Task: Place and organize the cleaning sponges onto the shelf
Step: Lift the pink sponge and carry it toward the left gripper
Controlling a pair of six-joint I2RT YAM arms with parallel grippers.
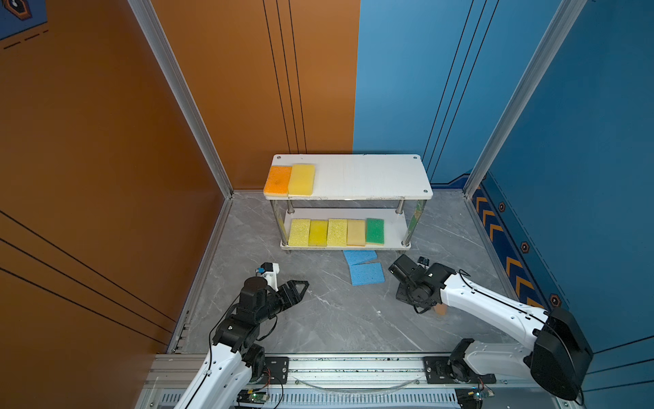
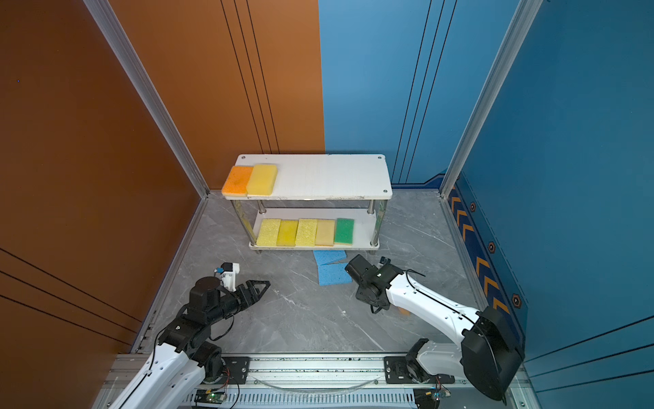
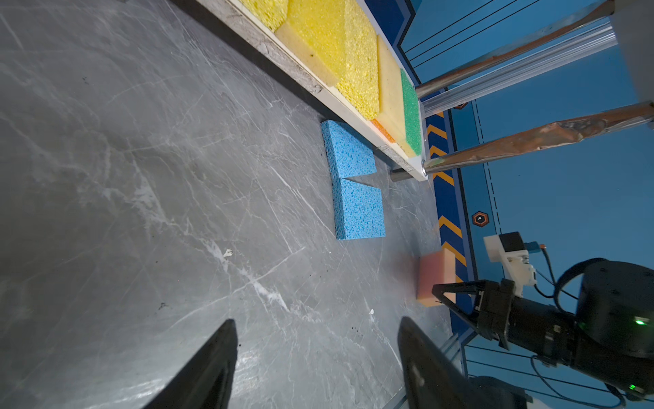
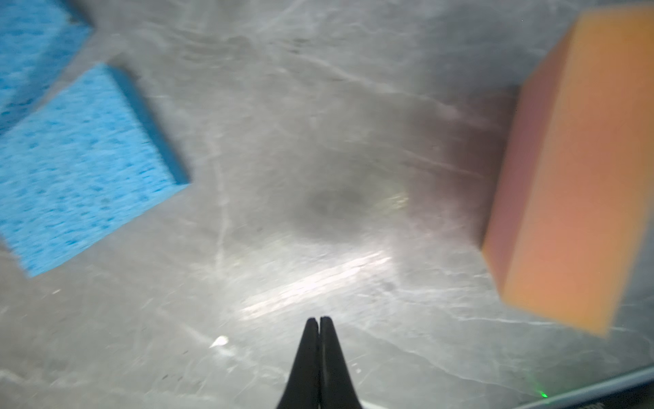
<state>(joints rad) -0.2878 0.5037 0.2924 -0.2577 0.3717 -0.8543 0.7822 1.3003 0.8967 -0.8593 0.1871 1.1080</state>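
Over the grey floor (image 1: 336, 318) the left claw (image 3: 316, 322) stands spread, the right claw (image 4: 319, 319) pressed together.

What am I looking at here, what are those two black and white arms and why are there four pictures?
They are two robot arms with pincer grippers, tidying sponges. Two pictures look down from two overhead cameras; the other two come from cameras on each wrist. The white two-tier shelf already carries seven sponges: two on top, five below. On the grey table lie two light blue sponges and a pink-orange sponge. The left gripper is open and the right gripper is shut; neither holds anything.
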